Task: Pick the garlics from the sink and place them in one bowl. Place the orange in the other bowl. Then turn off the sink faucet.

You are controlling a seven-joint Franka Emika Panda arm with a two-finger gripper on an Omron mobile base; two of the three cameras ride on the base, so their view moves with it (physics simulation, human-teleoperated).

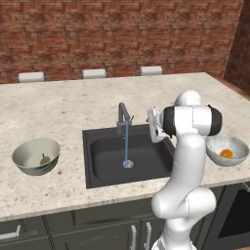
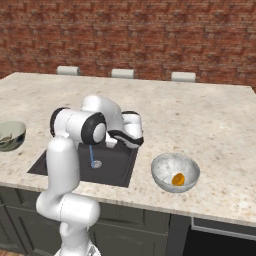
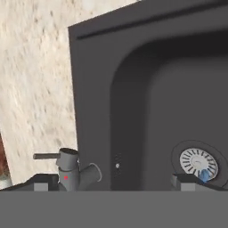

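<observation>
The speckled beige tabletop (image 1: 63, 105) carries the dark sink (image 1: 105, 168), the landmark here, set into its middle. Left of the sink sits the plain green-grey bowl (image 1: 22, 158) with a brown garlic (image 1: 44, 158) inside. Right of the sink sits the mottled whitish bowl (image 2: 162, 172), holding the orange (image 2: 178, 179). At the sink's back edge stands the dark faucet (image 1: 122, 117), a blue stream of water (image 1: 127, 141) falling onto the drain ring (image 1: 128, 164). Above the sink's right part hangs the claw (image 3: 113, 181), fingers spread wide and grasping nothing.
</observation>
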